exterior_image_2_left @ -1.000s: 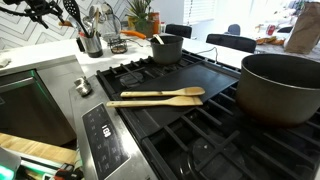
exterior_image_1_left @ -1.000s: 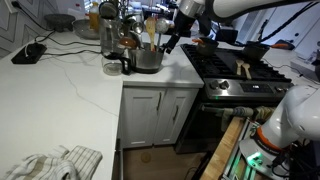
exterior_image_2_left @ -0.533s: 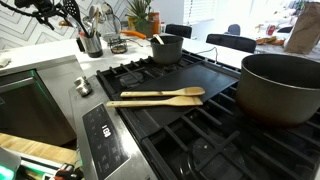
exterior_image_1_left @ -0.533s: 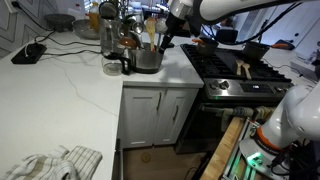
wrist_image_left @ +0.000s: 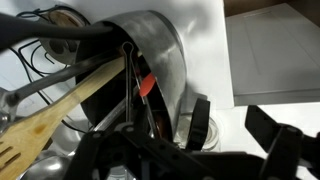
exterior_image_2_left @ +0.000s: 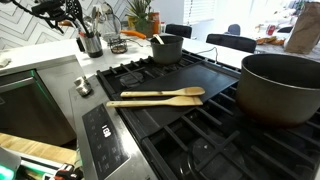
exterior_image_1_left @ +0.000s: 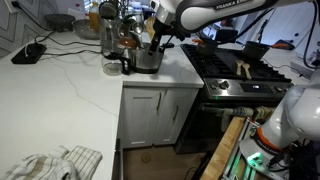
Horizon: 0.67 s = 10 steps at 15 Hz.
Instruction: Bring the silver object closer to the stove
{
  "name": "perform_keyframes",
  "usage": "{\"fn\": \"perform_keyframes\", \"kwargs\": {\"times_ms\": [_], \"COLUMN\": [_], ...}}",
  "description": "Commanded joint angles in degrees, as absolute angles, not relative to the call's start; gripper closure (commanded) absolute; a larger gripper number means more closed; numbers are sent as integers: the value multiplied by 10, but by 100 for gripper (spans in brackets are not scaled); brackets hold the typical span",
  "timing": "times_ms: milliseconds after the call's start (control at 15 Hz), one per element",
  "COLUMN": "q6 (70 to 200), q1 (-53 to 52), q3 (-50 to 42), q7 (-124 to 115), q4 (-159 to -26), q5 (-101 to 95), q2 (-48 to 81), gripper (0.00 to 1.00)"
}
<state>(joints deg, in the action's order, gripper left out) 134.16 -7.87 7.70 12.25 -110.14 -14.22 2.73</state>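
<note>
We log shiny silver metal pot [exterior_image_1_left: 147, 60], left of black gas stove [exterior_image_1_left: 235, 68], not yet moved; claw [exterior_image_1_left: 153, 42] spread, empty.

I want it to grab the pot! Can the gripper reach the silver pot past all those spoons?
Probably yes. The gripper hangs open right beside the rim of the silver pot, and the wooden spoon leans away from it, leaving that side free.
</note>
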Motion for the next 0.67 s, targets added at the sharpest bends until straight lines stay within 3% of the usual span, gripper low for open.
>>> {"fn": "perform_keyframes", "kwargs": {"times_ms": [0,600], "q6": [1365,1407], "q1": [-80,-82], "q3": [76,73], "q7": [125,132], "q4": [-1082,-1073], "q5": [-177,-208], "q2": [59,87], "gripper": [0,0]}}
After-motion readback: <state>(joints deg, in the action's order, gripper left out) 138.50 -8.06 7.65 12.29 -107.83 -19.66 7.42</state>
